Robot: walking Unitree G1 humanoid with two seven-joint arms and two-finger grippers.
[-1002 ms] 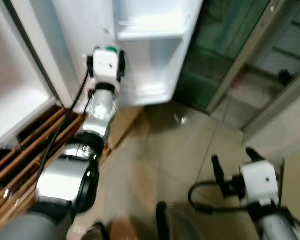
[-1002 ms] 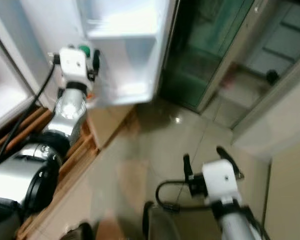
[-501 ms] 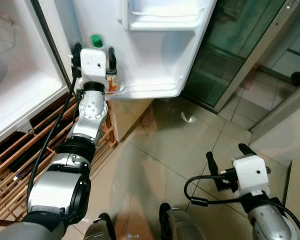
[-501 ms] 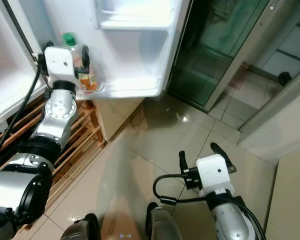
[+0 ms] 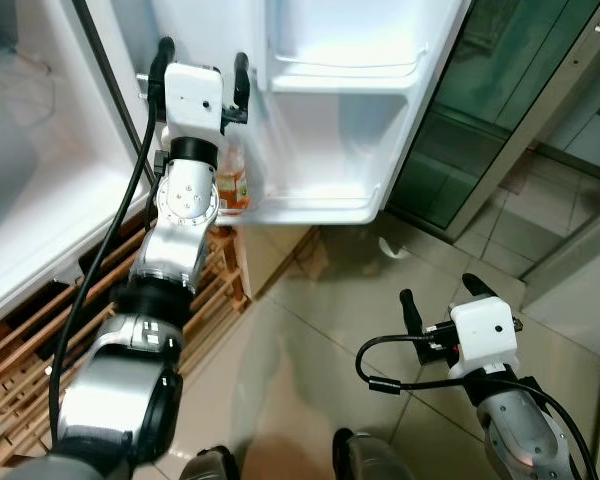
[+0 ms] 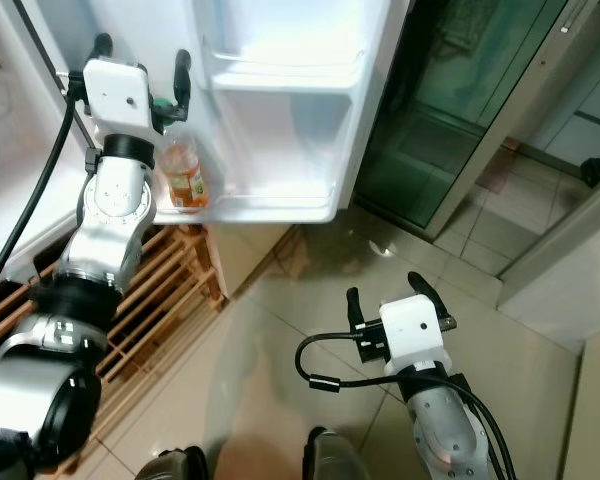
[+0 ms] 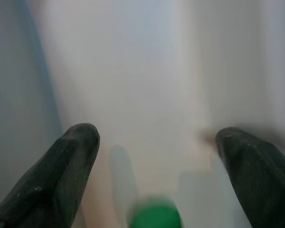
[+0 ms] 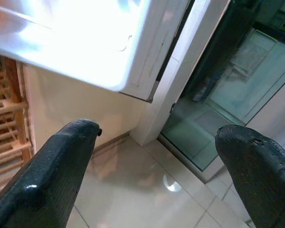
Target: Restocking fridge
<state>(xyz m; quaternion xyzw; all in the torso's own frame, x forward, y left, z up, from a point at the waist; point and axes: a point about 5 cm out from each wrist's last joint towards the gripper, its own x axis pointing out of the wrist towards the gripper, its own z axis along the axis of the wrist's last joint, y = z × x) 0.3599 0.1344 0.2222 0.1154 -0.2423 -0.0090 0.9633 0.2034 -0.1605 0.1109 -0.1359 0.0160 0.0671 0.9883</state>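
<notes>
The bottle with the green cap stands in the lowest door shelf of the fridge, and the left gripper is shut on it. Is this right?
Not quite. The bottle does stand in the lowest door shelf, but the left gripper is open above its cap, as the left wrist view shows.

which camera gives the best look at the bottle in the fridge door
The right eye view: the bottle stands clear of the left gripper, orange label showing. In the left eye view the arm covers most of it; the left wrist view catches its blurred green cap; the right wrist view, an orange edge.

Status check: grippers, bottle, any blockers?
Left gripper open, above bottle. Bottle upright in lowest door shelf. Right gripper open, idle over floor. No visible blockers.
</notes>
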